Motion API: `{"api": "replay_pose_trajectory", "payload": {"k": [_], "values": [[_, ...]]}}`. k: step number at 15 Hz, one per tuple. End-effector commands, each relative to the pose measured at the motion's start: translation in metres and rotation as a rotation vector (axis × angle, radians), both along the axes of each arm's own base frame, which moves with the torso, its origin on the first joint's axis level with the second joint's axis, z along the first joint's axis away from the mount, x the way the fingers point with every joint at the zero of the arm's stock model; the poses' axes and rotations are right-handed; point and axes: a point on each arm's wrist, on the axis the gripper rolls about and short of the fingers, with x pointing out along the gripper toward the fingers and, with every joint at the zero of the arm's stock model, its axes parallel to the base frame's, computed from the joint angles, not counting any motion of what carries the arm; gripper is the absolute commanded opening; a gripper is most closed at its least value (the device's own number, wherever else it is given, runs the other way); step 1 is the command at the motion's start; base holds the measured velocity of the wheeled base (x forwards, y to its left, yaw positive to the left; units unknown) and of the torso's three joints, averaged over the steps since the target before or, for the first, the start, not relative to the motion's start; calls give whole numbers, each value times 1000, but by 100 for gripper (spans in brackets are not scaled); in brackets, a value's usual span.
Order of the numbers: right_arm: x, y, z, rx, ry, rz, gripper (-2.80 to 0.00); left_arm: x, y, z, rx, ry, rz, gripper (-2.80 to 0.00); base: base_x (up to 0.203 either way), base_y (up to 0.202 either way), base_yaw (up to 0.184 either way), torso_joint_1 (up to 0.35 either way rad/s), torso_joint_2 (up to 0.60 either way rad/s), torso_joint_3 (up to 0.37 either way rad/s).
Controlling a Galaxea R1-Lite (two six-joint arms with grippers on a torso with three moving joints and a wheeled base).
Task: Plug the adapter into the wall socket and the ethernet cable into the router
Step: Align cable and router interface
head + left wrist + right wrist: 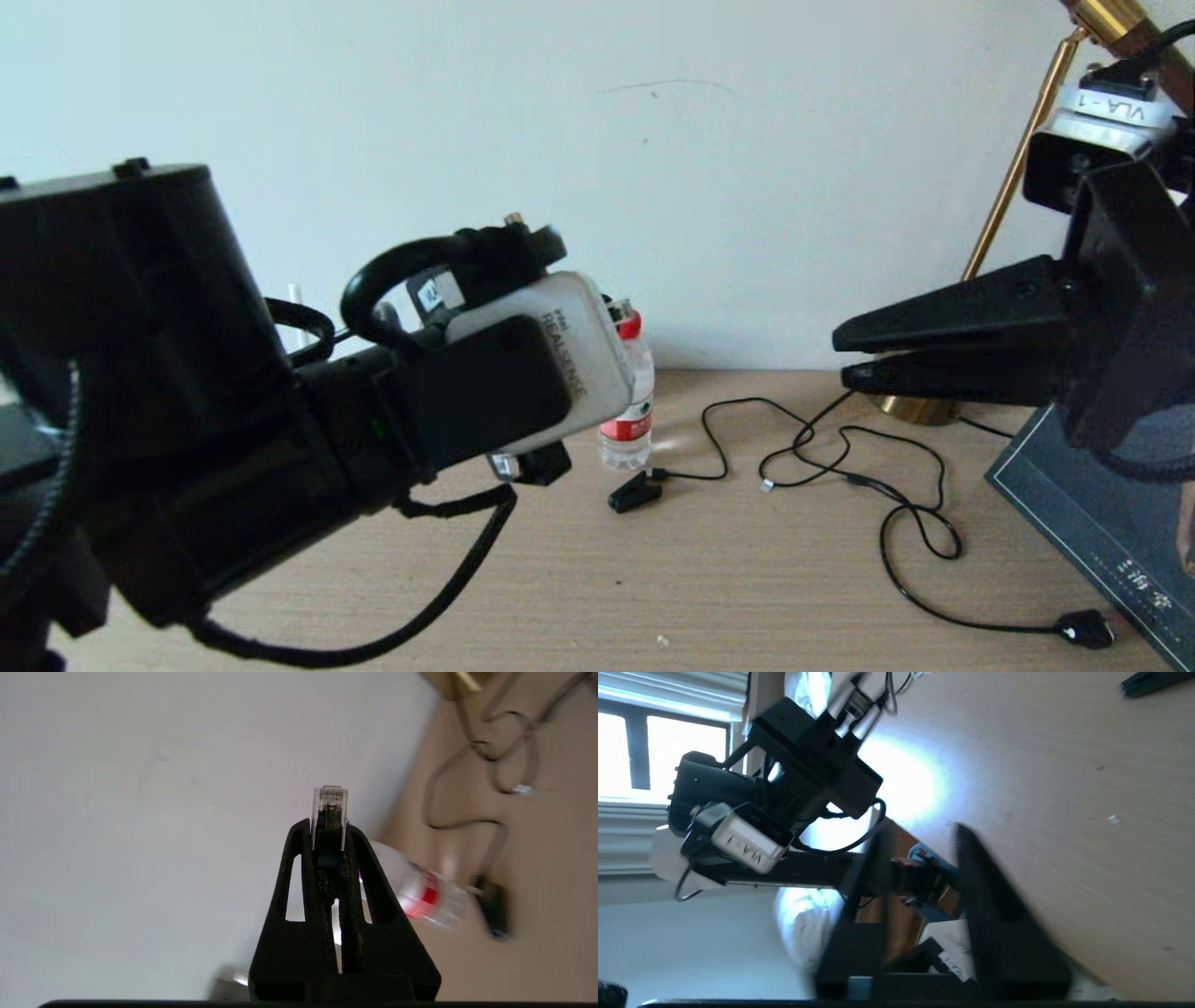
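Ethernet cable (330, 807) plug is sitting clamped in left gripper (330, 830), raised over the desk (747, 579), clear tip forward. Right gripper (920, 858) is hanging apart, empty. Router isn't showing; next is finding its port and aligning.

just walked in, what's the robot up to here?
The left gripper is shut on the ethernet cable, its clear plug tip sticking out past the jaws, held up in the air facing the wall. The right gripper hangs above the wooden table with its jaws parted and nothing between them. Loose black cords and a water bottle sit on the table. No router is in view, so the ethernet cable isn't plugged in yet as far as these views show.
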Motion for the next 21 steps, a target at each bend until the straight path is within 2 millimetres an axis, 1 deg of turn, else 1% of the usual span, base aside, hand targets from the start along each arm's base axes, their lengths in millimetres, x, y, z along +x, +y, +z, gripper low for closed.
{"api": "replay_pose_trajectory", "payload": {"k": [1,4,9,11,14,15,21], "values": [[10,11,-3,21,70,57,0,7,-9,-2,22,-43,3,-280,0,0,0,0,0,0],[19,20,0,60,129,105,0,9,-14,1,49,-147,7,-280,0,0,0,0,0,0],[35,32,18,135,190,74,0,6,-23,2,40,-174,-17,-280,0,0,0,0,0,0],[45,39,21,168,247,54,0,6,-24,2,38,-176,-18,-280,0,0,0,0,0,0],[57,48,25,211,325,28,0,0,-28,1,41,-183,-45,-280,0,0,0,0,0,0],[58,49,28,226,338,25,0,-1,-30,1,41,-182,-51,-280,0,0,0,0,0,0],[62,47,27,230,355,10,0,-1,-29,3,29,-195,-50,-280,0,0,0,0,0,0]]}}
